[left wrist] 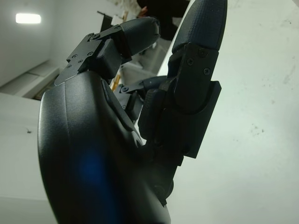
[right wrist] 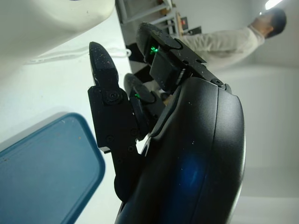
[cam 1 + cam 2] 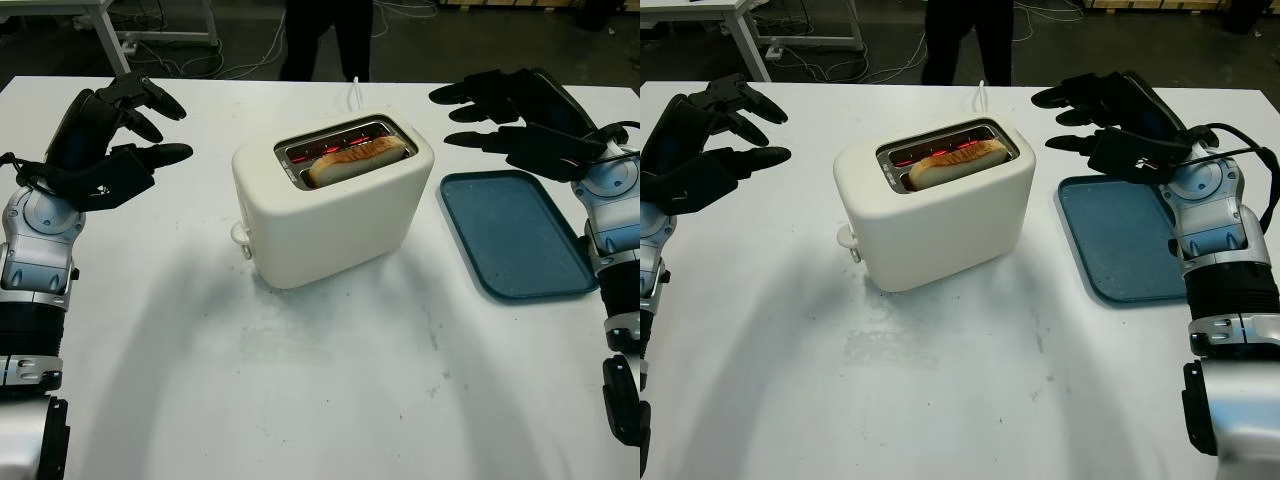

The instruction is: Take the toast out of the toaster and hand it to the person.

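A cream-white two-slot toaster [image 3: 335,200] stands near the middle of the white worktop [image 3: 320,380], turned at a slant so that its lever knob [image 3: 241,235] faces the robot's left front. One slice of toast [image 3: 357,160], browned on its upper edge, sits in the slot nearer the robot and sticks up a little above the toaster's top; inside both slots the heating wires glow red. A white cord [image 3: 352,92] runs from behind the toaster toward the far edge of the worktop.

The left hand [image 3: 115,140] hovers above the worktop, well to the left of the toaster, palm turned toward it. It holds nothing, and its black fingers [image 3: 160,153] are extended toward the toaster, apart from it. In the left wrist view the same fingers [image 1: 198,46] stand out from the hand's shell over bare white worktop.

The right hand [image 3: 1110,125] is raised to the right of the toaster, above the far end of a dark blue tray [image 3: 1125,240] that lies flat on the worktop just beside the toaster. This hand is also empty, with its fingers [image 3: 1070,95] stretched out toward the toaster without touching it. The right wrist view shows the tray [image 2: 42,172] beneath the hand and the toaster's pale wall [image 2: 46,18] close by.

Beyond the far edge of the worktop stands a person [image 3: 328,35] in dark trousers; in the right wrist view the person [image 2: 224,42] wears a light-coloured top.
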Controlling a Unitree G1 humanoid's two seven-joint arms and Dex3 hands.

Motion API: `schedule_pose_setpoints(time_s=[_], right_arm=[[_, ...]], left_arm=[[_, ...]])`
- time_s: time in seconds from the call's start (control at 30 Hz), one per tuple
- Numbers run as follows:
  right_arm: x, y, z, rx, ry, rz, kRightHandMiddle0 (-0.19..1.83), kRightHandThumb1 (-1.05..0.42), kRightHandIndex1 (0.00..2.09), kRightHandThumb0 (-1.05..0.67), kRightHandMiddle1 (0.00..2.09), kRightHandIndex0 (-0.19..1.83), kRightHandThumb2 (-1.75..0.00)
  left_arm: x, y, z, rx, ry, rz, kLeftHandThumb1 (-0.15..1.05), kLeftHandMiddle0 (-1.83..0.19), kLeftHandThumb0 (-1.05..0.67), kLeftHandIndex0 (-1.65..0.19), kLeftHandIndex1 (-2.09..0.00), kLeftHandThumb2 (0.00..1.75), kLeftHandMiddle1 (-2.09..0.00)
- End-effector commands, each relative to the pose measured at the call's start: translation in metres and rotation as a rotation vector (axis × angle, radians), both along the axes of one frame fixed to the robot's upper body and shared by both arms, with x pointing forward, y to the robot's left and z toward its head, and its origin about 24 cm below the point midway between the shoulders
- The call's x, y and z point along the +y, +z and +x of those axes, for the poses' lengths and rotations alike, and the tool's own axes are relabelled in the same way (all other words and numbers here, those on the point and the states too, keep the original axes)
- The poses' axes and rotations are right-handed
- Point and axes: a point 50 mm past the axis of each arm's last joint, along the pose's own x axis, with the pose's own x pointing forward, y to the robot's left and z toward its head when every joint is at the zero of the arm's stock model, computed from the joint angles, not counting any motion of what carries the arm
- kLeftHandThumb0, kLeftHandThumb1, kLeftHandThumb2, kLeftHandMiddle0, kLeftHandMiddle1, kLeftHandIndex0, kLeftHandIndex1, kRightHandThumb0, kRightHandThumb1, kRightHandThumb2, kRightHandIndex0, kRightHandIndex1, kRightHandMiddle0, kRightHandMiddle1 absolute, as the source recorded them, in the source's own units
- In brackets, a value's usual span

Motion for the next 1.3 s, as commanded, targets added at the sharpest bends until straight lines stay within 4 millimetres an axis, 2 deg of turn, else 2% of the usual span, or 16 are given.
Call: schedule_pose_setpoints(time_s=[0.0, 0.23, 1.27], right_arm=[[0.0005, 0.0046, 0.0001, -0.021, 0.014, -0.003, 0.74, -0.92, 0.00, -0.34, 0.00, 0.80, 0.00], [0.0012, 0.0044, -0.0001, -0.018, 0.012, 0.002, 0.74, -0.92, 0.01, -0.30, 0.00, 0.81, 0.00], [-0.0012, 0.0025, 0.0009, -0.030, 0.021, -0.003, 0.75, -0.92, 0.02, -0.41, 0.01, 0.82, -0.02]], left_arm=[[-0.0010, 0.0057, -0.0003, -0.025, -0.008, 0.004, 0.92, -0.49, -0.92, -0.41, -1.18, 0.09, -1.30], [-0.0004, 0.0045, -0.0004, -0.013, -0.005, -0.014, 0.92, -0.48, -0.91, -0.40, -1.18, 0.09, -1.30], [-0.0001, 0.0041, -0.0003, -0.019, 0.002, -0.020, 0.92, -0.45, -0.91, -0.36, -1.20, 0.06, -1.34]])
